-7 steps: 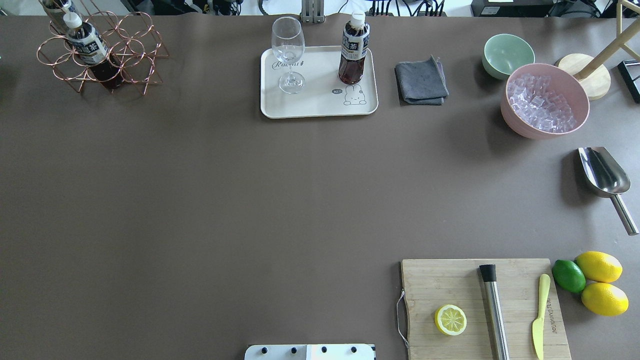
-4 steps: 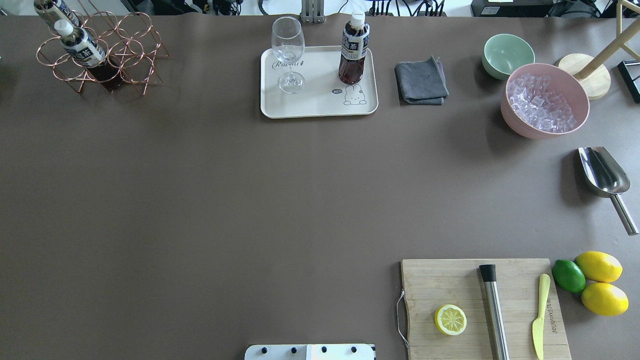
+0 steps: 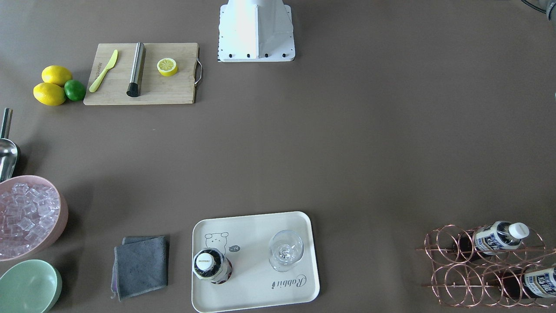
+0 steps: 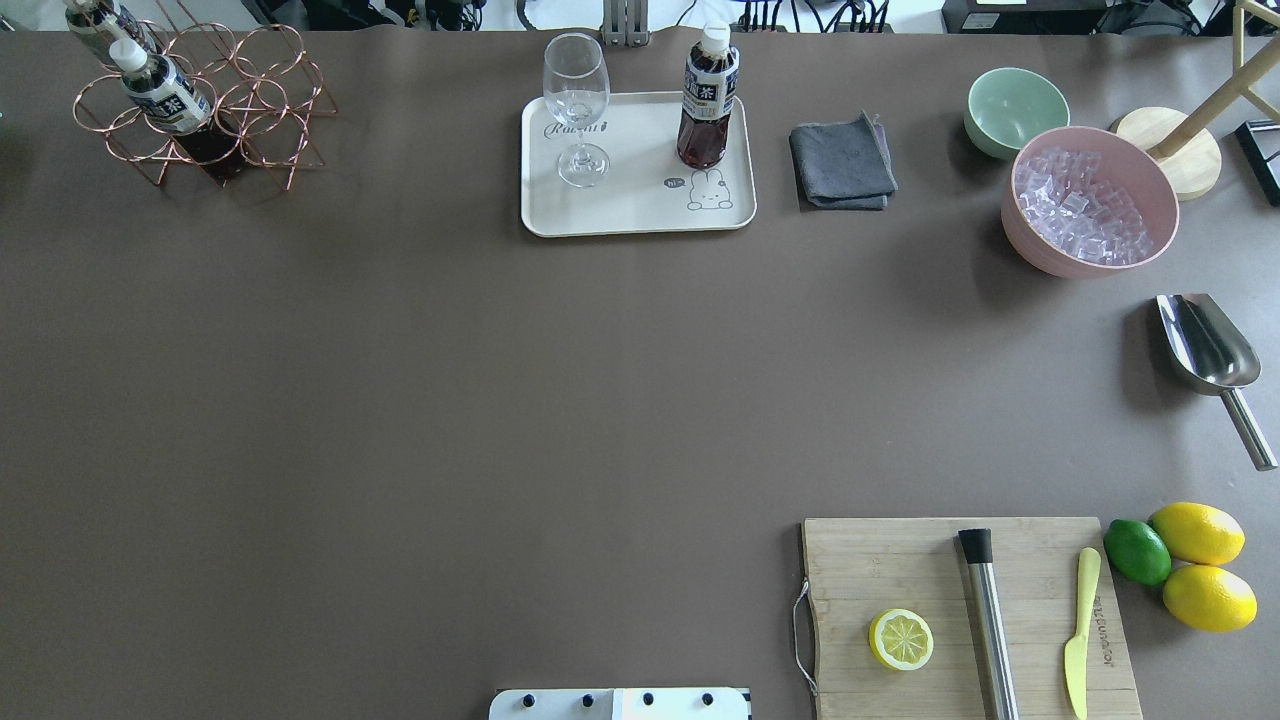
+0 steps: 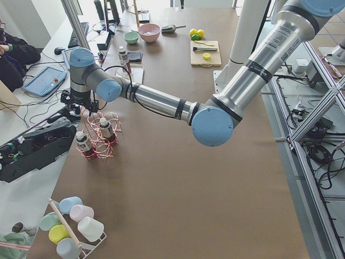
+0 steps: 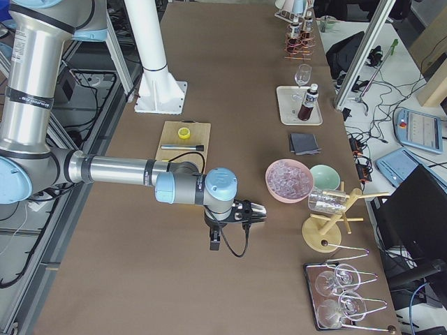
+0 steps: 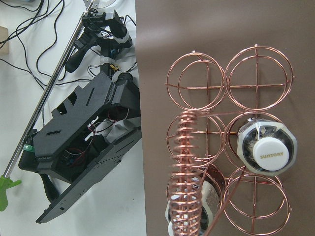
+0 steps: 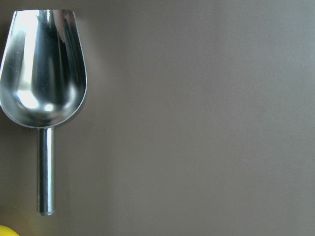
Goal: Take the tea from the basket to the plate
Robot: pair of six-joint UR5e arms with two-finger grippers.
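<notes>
One tea bottle [image 4: 708, 100] stands upright on the cream plate [image 4: 640, 212], next to a wine glass [image 4: 577, 100]; it also shows in the front view [image 3: 211, 265]. Two more tea bottles [image 4: 160, 88] [image 3: 538, 281] sit in the copper wire basket [image 4: 270, 100] at the far left corner. The left wrist view looks straight down on the basket [image 7: 197, 88], one white-capped bottle [image 7: 266, 150] and the twisted handle. My left gripper [image 5: 75, 105] hangs beside the basket, seen only from the side. My right gripper [image 6: 258, 213] hovers over a metal scoop [image 8: 44, 69]. The left one is fully open; I cannot tell whether the right one is open.
A grey cloth [image 4: 842, 162], green bowl [image 4: 1015, 105] and pink bowl of ice [image 4: 1090, 200] lie right of the plate. A cutting board [image 4: 960, 570] with a lemon half, a muddler and a knife sits front right, beside lemons and a lime [image 4: 1137, 552].
The nearer bottle in the basket has shifted slightly to the left in the overhead view. My left gripper has opened from about half open to fully open. Nothing else on the table has moved.
</notes>
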